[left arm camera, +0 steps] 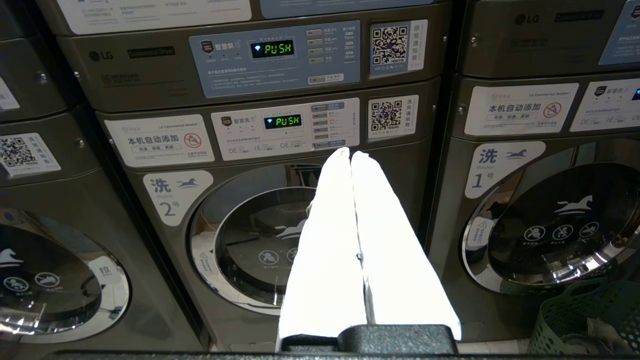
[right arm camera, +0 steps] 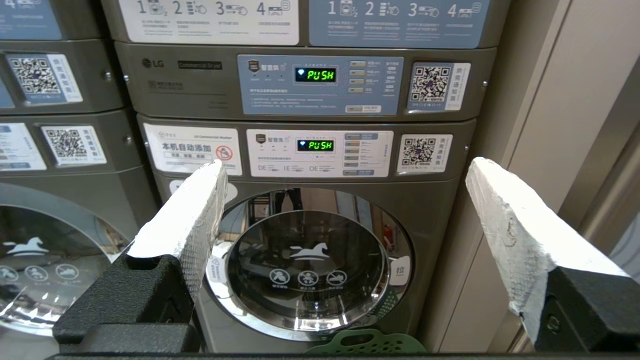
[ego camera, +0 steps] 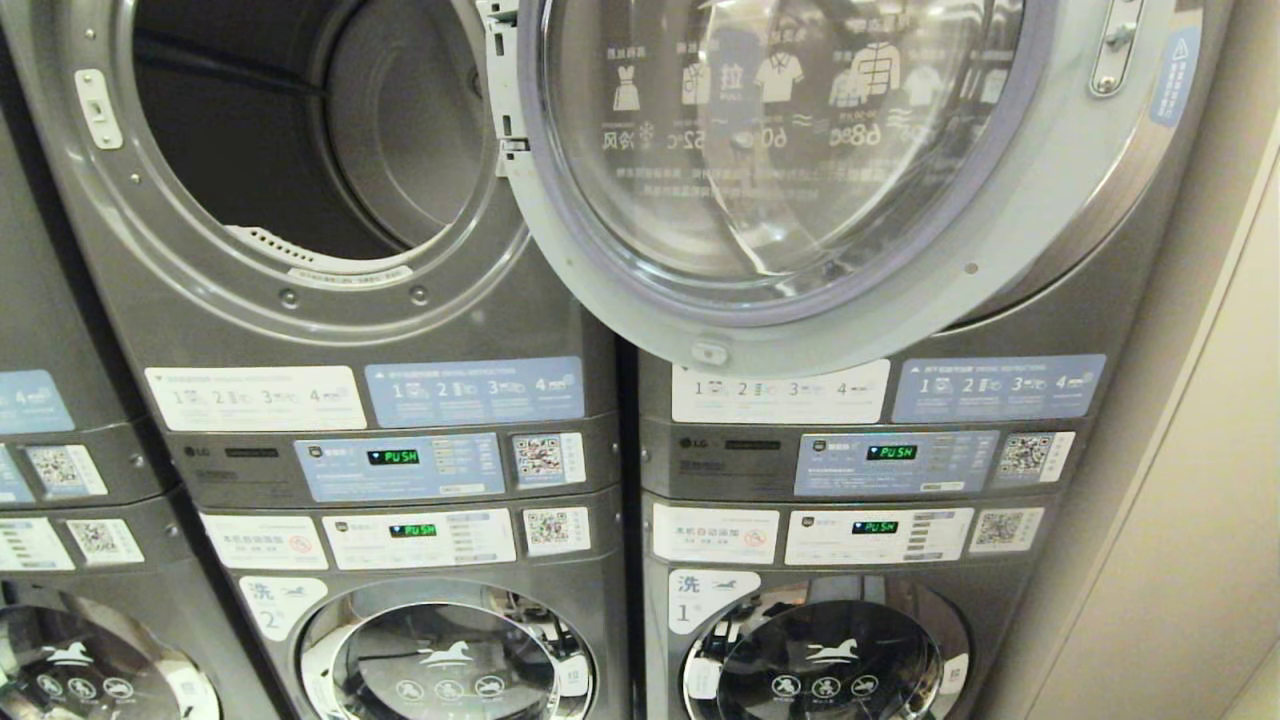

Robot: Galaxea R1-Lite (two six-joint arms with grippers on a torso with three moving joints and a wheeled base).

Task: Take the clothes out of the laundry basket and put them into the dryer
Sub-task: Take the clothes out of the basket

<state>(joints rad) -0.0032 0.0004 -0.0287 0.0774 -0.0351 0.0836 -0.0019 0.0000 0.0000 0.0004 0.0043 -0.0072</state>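
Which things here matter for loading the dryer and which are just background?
For the job: open dryer drum, its swung-open door, green laundry basket, left gripper, right gripper.
Background: closed washers below, control panels, wall.

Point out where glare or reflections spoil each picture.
Head view: the open dryer door mirrors signs and ceiling lights, while the drum stays dark. Left wrist view: the left gripper, jaws shut, is blown out white. Right wrist view: the washer door reflects the room.
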